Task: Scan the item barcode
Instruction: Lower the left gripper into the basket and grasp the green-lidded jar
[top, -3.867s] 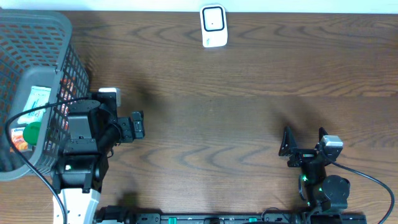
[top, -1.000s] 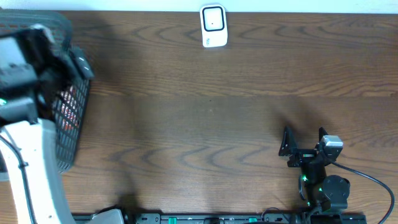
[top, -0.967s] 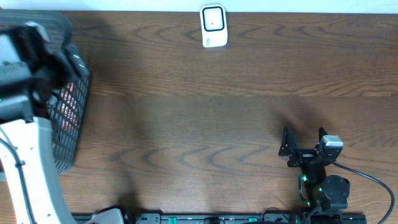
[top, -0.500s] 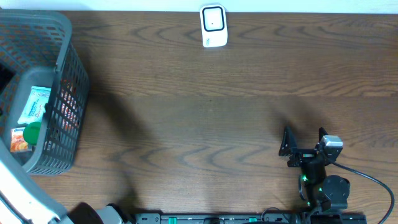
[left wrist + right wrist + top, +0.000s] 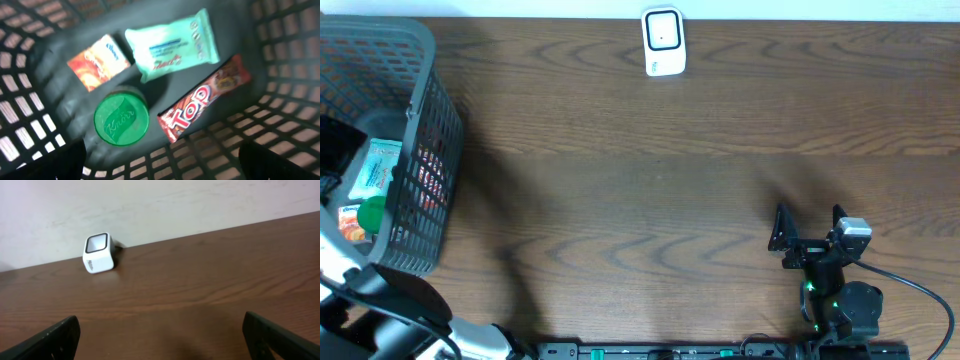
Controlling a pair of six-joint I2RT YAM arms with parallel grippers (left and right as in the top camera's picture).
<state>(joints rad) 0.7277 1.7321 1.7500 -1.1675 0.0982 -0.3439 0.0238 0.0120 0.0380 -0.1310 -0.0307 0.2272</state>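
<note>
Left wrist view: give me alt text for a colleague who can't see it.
Looking down into a grey mesh basket holding four items: a green round lid, a red Top bar, a mint wipes pack and a small orange packet.

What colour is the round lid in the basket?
The lid is green, clearest in the left wrist view.
</note>
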